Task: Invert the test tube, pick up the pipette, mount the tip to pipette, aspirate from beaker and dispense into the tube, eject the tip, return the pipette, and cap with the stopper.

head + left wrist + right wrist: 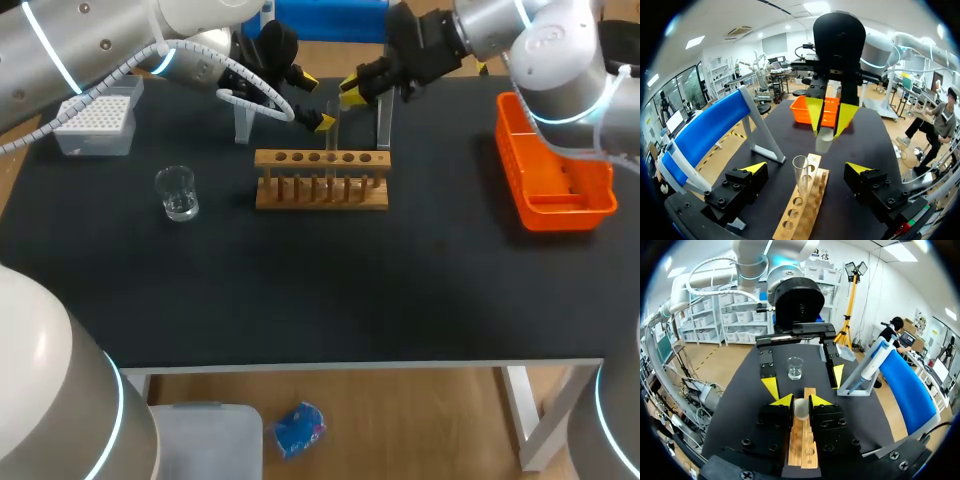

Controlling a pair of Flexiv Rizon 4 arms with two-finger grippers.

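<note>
A clear test tube (801,177) (333,128) stands mouth up in the wooden rack (320,190) (802,217). My left gripper (805,170) (315,101) is open, one finger on each side of the tube and neither touching it. My right gripper (801,401) (351,92) hangs just above and to the right of the tube's mouth, shut on a short whitish stopper (801,410) (823,140). The pipette (872,362) leans in its stand behind the rack. A glass beaker (178,192) (795,368) with some clear liquid stands left of the rack.
A white tip box (95,125) sits at the table's back left. An orange bin (550,165) (807,107) is at the right edge. Grey stand legs (244,120) rise just behind the rack, close to both grippers.
</note>
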